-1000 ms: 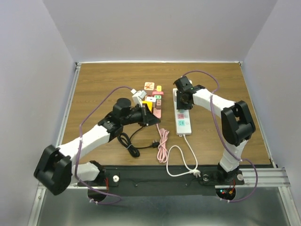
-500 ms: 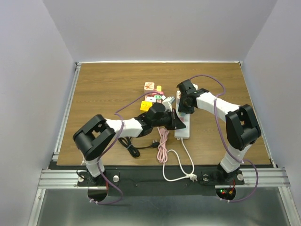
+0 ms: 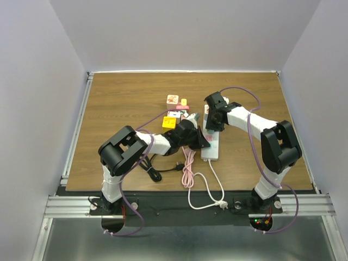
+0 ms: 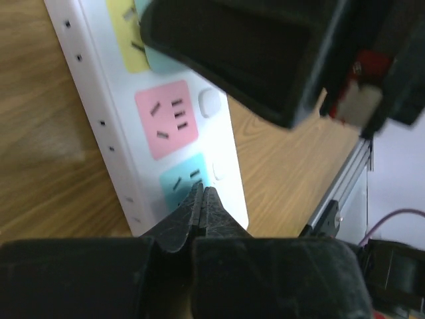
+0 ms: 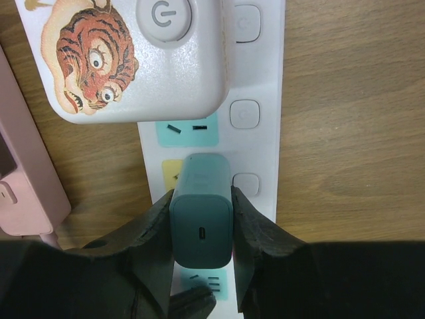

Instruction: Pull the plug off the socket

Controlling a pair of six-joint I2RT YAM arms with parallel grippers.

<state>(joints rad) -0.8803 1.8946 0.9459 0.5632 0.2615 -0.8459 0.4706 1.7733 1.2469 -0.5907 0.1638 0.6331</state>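
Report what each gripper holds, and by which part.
Right gripper holds the dark teal rectangular plug by its two long sides. Left gripper is shut on nothing, above the white plastic power strip.

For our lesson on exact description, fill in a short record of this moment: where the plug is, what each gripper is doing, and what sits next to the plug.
Plug: teal plug, appears seated in the white power strip, over a yellow socket
Right gripper: right gripper shut on the teal plug, one finger on each side
Left gripper: left gripper shut, holding nothing, tips at the strip's light blue socket
Neighbour: tiger-sticker adapter, on the strip just beyond the plug
Task state: plug not yet pulled out
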